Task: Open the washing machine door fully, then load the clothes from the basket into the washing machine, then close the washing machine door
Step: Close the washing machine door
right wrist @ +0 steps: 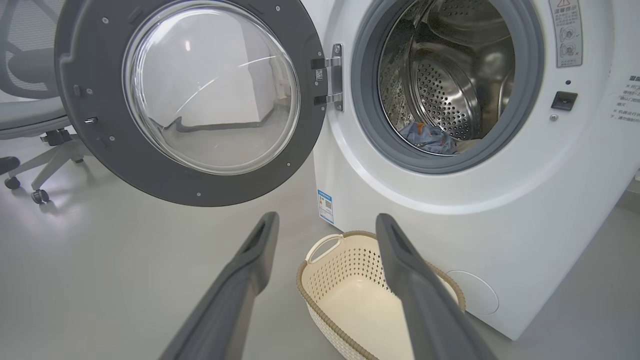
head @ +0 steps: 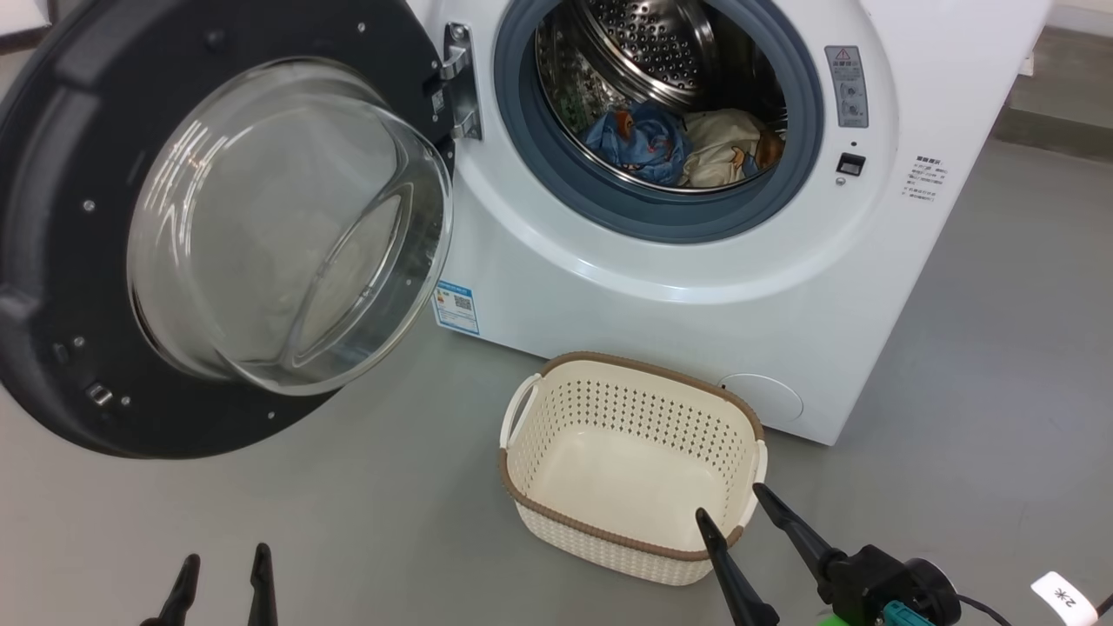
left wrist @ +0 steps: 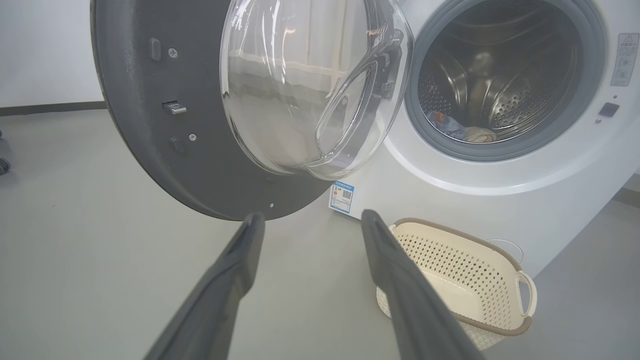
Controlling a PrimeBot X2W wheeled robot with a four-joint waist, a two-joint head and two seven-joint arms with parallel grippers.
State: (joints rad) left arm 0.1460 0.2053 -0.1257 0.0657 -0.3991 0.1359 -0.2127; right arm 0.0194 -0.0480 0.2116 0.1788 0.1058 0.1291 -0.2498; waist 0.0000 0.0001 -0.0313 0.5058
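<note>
Right tool (head: 729, 500) near basket (head: 609, 361), lengthwise left-right

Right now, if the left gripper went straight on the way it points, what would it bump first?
The left gripper would probably meet the door first, near its lower rim; depth is hard to judge.

On the front of the big white boxy front-loading washing machine (head: 609, 278), at its lower left corner, I see a small blue-and-white rectangular label sticker (head: 456, 307) with a QR code. Its print is too small for me to read. Right of the round drum opening (head: 652, 52), near the top edge, a narrow grey warning label (head: 846, 85) carries a red triangle with an exclamation mark above 2 round pictograms. Near the front's right edge are lines of small grey printed characters (head: 927, 178), which I cannot read. At the bottom right of my head view, a small white tag (head: 1068, 598) shows a 2 and a star-like mark.
</note>
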